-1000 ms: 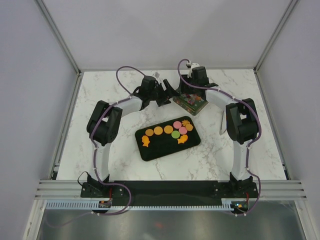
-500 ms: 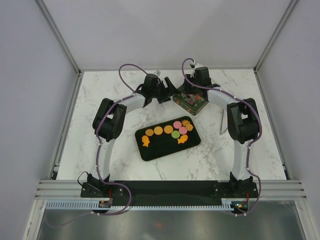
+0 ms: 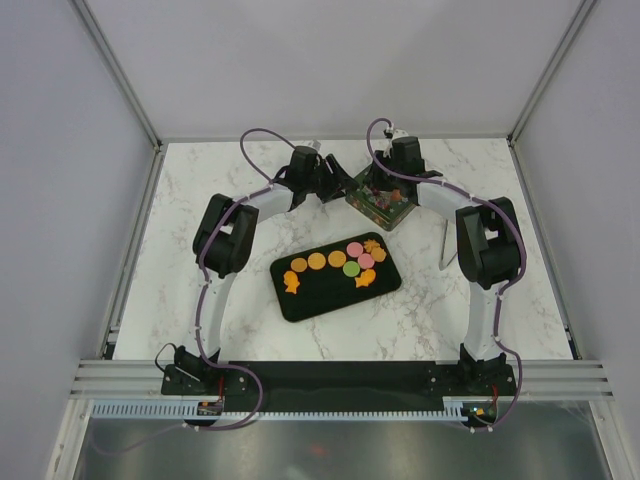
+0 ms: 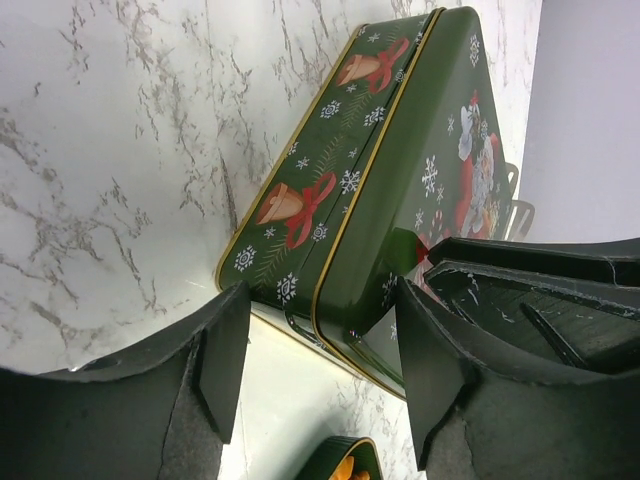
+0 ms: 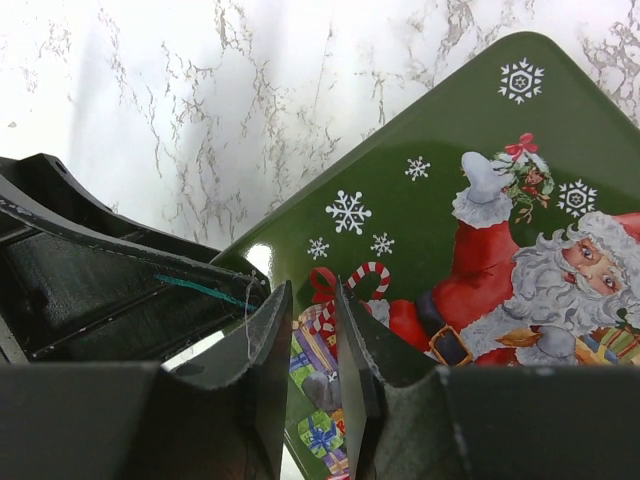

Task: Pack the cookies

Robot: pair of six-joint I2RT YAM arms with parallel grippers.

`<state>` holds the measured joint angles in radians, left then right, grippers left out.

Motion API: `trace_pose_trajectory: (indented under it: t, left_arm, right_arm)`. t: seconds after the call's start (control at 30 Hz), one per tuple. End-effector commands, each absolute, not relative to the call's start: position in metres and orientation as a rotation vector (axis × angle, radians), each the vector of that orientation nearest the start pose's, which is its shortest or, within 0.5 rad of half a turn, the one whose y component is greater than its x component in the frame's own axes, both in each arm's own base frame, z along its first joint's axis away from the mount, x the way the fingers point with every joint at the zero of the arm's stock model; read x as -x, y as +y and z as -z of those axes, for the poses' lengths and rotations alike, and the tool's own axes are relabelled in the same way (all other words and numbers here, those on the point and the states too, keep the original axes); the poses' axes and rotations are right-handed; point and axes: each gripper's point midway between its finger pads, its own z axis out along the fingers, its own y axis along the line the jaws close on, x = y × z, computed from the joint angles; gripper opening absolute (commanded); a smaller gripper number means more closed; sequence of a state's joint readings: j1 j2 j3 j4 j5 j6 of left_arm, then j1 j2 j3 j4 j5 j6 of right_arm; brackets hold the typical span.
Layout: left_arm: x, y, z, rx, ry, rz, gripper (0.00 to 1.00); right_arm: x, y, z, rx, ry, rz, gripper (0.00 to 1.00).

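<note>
The cookies (image 3: 345, 262), orange, pink and green flat pieces, lie on a black tray (image 3: 305, 303) mid-table. A green Christmas tin (image 3: 383, 204) with its lid on stands behind the tray. My left gripper (image 3: 340, 186) is closed low on the tin's left corner; in the left wrist view (image 4: 320, 360) the tin's corner (image 4: 400, 170) lies between its fingers, touching both. My right gripper (image 3: 386, 188) hovers over the Santa lid (image 5: 450, 200), its jaws (image 5: 312, 350) nearly closed with a narrow gap, holding nothing.
A thin white object (image 3: 443, 243) lies right of the tin by the right arm. The tray's corner with an orange cookie shows at the bottom of the left wrist view (image 4: 345, 468). The left gripper's finger (image 5: 110, 300) sits close to the right gripper.
My left gripper has moved right, up to the tin's left corner. My right gripper has shifted slightly over the lid. The tray and cookies have not moved.
</note>
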<state>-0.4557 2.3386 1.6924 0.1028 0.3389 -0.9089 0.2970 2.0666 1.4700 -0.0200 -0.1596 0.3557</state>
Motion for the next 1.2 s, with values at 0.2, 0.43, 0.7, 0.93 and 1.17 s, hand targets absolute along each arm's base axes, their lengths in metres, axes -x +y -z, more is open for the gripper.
trace_pose_trajectory:
  t: [0.2,0.43,0.7,0.93,1.17]
  left_arm:
    - [-0.496,-0.333,0.007,0.433,2.438,0.919,0.34]
    - [-0.489,-0.331,0.008,0.431,2.478,0.849,0.10]
    - [-0.480,-0.325,0.009,0.419,2.503,0.826,0.02]
    - [-0.478,-0.330,-0.007,0.360,2.468,0.930,0.02]
    - [-0.472,-0.326,-0.018,0.338,2.441,0.977,0.02]
  right_arm:
    - [-0.432,0.177,0.028,0.015,2.679,-0.379,0.31]
    - [-0.429,0.183,0.030,0.043,2.688,-0.331,0.30]
    - [-0.457,0.190,-0.031,-0.005,2.552,-0.357,0.24]
    - [-0.478,0.200,-0.058,0.003,2.519,-0.376,0.22]
    - [-0.495,0.205,-0.080,-0.015,2.470,-0.395,0.22]
